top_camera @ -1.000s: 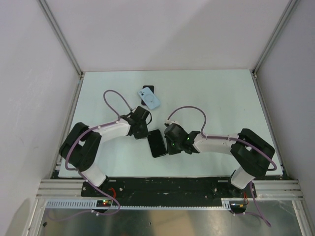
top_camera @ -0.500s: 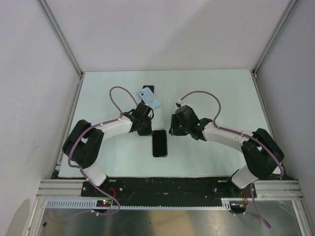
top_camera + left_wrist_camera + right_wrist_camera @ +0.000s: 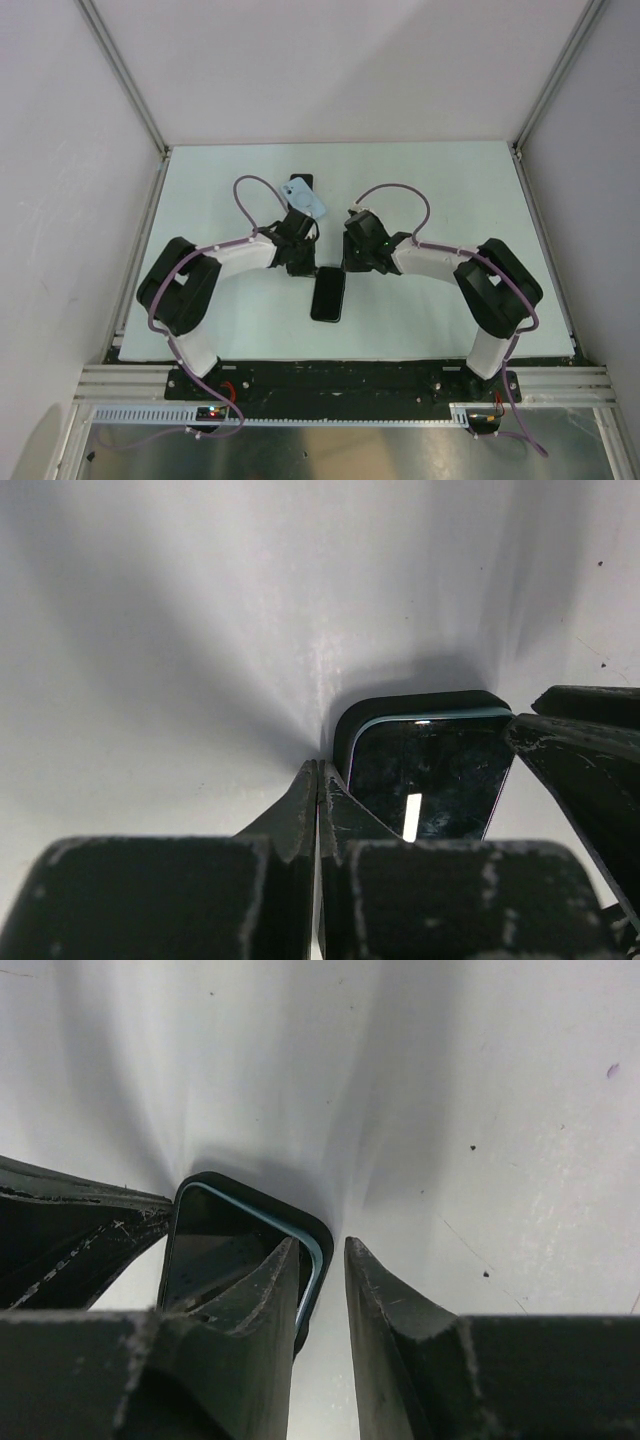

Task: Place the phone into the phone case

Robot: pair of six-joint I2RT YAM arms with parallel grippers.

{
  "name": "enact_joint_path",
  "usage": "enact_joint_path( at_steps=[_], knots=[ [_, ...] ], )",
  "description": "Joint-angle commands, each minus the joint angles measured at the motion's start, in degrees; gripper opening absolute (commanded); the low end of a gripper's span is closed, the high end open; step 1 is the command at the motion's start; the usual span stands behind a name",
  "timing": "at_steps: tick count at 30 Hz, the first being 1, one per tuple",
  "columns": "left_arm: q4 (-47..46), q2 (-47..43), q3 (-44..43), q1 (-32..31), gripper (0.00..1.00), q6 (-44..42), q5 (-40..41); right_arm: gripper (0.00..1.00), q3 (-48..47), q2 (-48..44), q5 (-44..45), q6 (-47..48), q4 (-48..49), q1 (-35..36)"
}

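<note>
The phone, dark-screened with a thin teal rim, lies flat in the black phone case at the table's middle. My left gripper is shut, its tips resting on the table at the case's far-left corner. In the left wrist view the phone and the case rim sit just right of those tips. My right gripper is open a little at the far-right corner. One finger is over the screen, the other on the table, and the case edge lies by the gap.
A light blue phone-shaped item lies over a small black one further back, just beyond the left wrist. White walls with metal posts close in the back and sides. Both purple cables arch above the arms.
The right arm swung from the phone's right side to its far-right corner and its jaws parted. The left gripper shifted to the far-left corner. The phone turned from slanted to nearly straight.
</note>
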State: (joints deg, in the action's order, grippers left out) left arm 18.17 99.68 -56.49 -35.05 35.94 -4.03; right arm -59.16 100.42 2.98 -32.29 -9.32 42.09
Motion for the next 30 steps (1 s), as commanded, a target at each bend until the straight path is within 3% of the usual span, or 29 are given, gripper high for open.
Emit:
enact_joint_path(
  at_steps=[1, 11, 17, 19, 25, 30],
  knots=[
    [-2.3, 0.7, -2.0, -1.2, 0.01, -0.1, -3.6, 0.28, -2.9, 1.3, 0.8, 0.9, 0.5, -0.1],
    [-2.3, 1.2, -2.3, -1.2, 0.0, 0.0, -3.8, 0.27, -2.3, -0.2, 2.7, 0.7, -2.2, 1.3],
    [-2.3, 1.4, -2.3, -1.2, 0.0, 0.0, -3.9, 0.48, 2.0, -4.4, 0.8, -0.4, 0.0, -0.2],
    [-2.3, 1.6, -2.4, -1.2, 0.0, 0.1, -3.9, 0.5, 3.7, -6.0, -0.6, -0.7, 1.5, -0.9],
    [-2.3, 1.8, -2.6, -1.2, 0.0, 0.0, -4.0, 0.35, 4.8, -5.2, -5.2, -0.8, 4.0, -1.5],
    [-2.2, 1.9, -2.6, -1.2, 0.0, -0.1, -4.1, 0.31, 4.8, -3.5, -6.8, -1.3, 5.4, -1.5]
  ],
)
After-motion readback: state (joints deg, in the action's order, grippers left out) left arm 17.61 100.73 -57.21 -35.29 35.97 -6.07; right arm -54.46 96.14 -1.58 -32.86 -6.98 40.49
